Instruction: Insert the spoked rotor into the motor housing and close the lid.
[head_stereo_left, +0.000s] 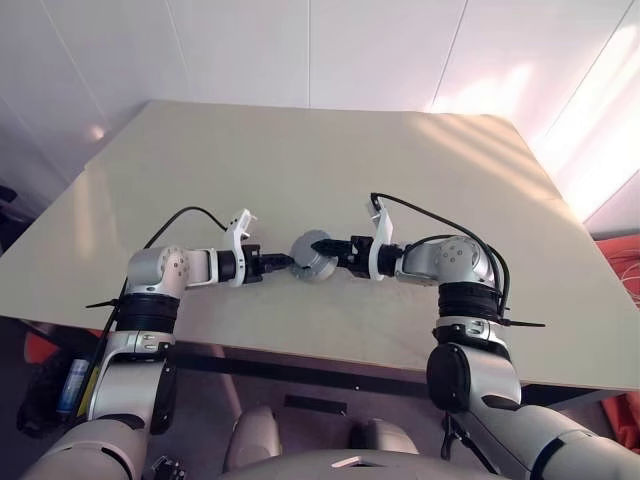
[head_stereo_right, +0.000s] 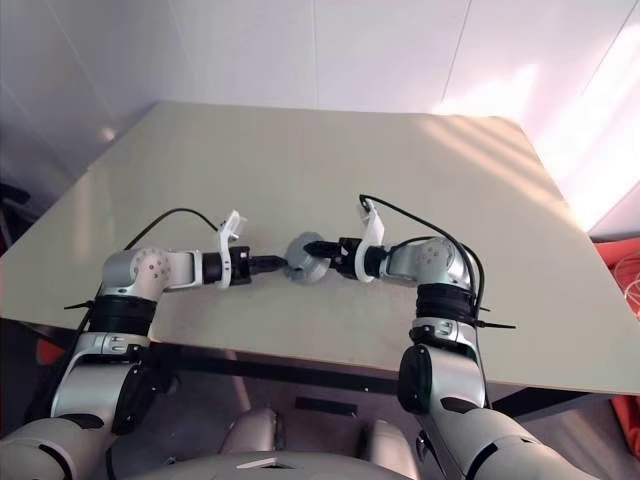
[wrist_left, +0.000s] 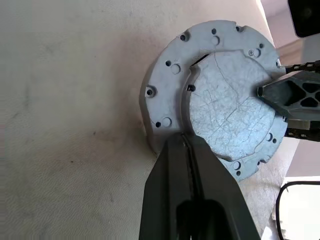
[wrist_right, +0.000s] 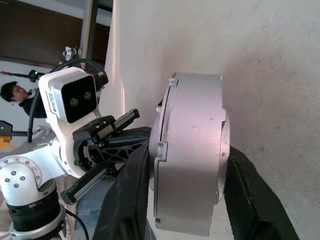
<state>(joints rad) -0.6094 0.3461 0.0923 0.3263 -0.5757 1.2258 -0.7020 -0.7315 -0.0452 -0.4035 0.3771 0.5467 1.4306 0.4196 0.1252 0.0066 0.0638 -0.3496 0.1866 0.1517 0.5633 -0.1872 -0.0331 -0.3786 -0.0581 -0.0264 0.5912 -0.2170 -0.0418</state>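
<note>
Both grippers meet at the round grey metal motor housing (head_stereo_left: 314, 258) on the beige table (head_stereo_left: 300, 160). Left gripper (head_stereo_left: 285, 262) is pressed together at its rim. Right gripper (wrist_right: 185, 170) straddles its sides.

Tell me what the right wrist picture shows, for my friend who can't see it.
A thick round grey metal motor housing stands on edge between the right gripper's two black fingers, over a pale table. Beside it, the left gripper reaches in to the housing's flat face, with a white camera box on its wrist.

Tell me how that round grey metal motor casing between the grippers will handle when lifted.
The round grey metal motor casing looks solid, so probably stiff and heavy for its size. Its smooth curved wall may slip or roll between fingers.
</note>
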